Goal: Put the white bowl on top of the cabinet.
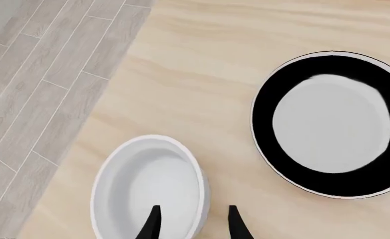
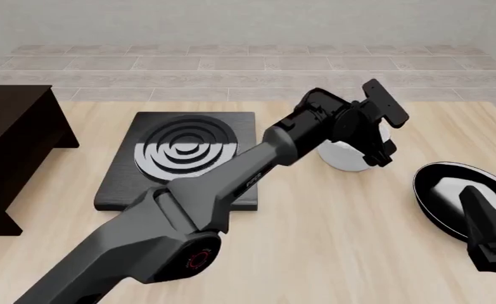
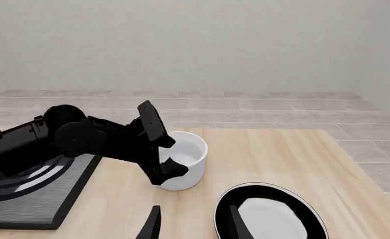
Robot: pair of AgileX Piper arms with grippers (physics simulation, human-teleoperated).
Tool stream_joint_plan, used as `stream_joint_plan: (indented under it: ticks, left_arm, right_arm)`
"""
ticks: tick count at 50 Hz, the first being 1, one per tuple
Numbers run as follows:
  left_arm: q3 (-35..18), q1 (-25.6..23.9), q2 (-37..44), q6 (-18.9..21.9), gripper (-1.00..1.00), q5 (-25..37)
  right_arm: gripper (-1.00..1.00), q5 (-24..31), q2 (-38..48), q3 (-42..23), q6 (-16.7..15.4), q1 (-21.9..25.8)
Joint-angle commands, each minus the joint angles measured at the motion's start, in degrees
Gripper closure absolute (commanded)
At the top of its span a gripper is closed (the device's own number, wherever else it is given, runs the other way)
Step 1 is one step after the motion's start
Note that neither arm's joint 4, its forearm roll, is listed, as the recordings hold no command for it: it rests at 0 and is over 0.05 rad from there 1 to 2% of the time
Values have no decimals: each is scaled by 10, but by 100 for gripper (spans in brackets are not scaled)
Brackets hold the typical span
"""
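Note:
The white bowl [image 2: 343, 155] stands upright on the table right of the stove plate; it also shows in the left wrist view [image 1: 148, 184] and the right wrist view [image 3: 188, 152]. My left gripper [image 1: 195, 226] is open and straddles the bowl's wall, one finger inside and one outside; it shows at the bowl in the front view [image 2: 381, 157] and the right wrist view [image 3: 170, 172]. My right gripper [image 3: 193, 226] is open and empty, low at the front right [image 2: 484, 215], over the black pan. The dark cabinet [image 2: 11, 136] stands at the far left.
A shallow black pan with a white sheen [image 2: 459, 193] lies right of the bowl, also in the left wrist view [image 1: 331, 124] and the right wrist view [image 3: 271, 214]. The black stove plate with rings [image 2: 184, 152] lies between cabinet and bowl. The table edge [image 1: 81, 124] runs near the bowl.

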Motion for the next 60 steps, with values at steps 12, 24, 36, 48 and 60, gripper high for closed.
stream_joint_plan:
  ticks: [12,24,36,48,60]
  left_arm:
    - [-1,4,37,-18,-100,-21]
    - [0,10,52,-15,-100,-33]
    - [0,13,68,-23,-100,-38]
    - [0,20,83,-25,-100,-43]
    - [-1,26,105,-28,-100,-53]
  right_arm:
    - [-100,-14,19,0,2,-3]
    - [-100,-14,23,0,2,-4]
    - [-100,-22,34,0,5,-4]
    - [-100,-23,35,0,7,-3]
    - [-100,-24,39,0,7,-5]
